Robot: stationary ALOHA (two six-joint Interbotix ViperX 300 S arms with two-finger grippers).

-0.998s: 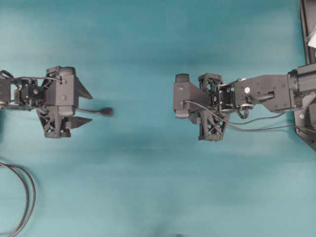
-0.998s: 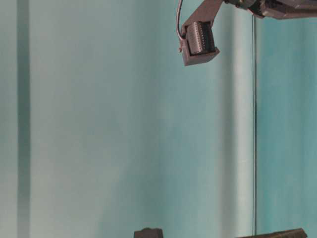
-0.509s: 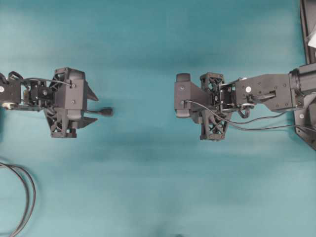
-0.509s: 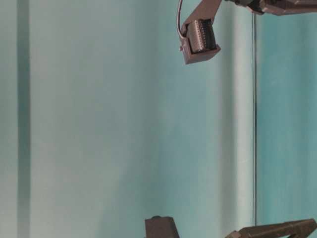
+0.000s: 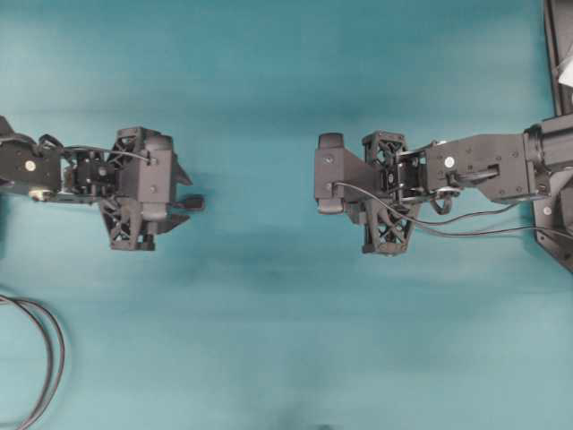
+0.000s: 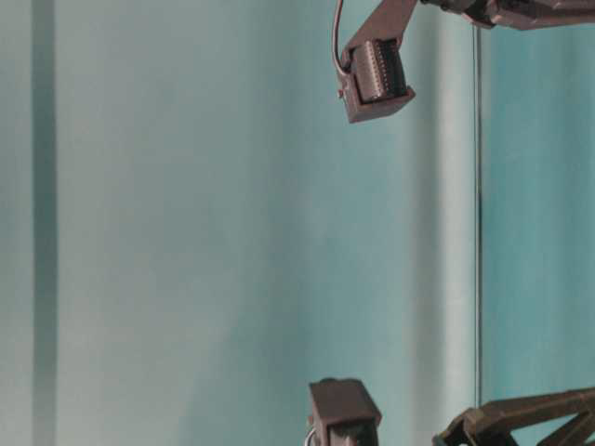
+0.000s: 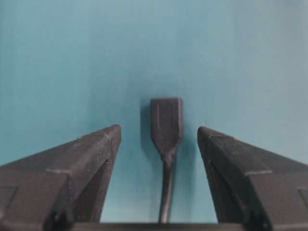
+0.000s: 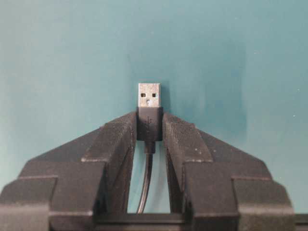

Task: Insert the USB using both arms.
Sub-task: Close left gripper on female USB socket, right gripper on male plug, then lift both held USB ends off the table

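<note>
The USB [image 8: 149,108] sat pinched in my right gripper [image 8: 149,126], metal tip poking out past the fingertips toward the left arm. The socket [image 7: 166,120] lay flat on the table between the wide-open fingers of my left gripper [image 7: 159,137], untouched, its long axis running along the gripper's reach. I judged the left arm nearer it.

Silver-tipped USB [image 8: 149,103] in right gripper [image 8: 149,126]

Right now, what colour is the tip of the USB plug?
Silvery metal, on a dark body; the USB shows best in the right wrist view.
</note>
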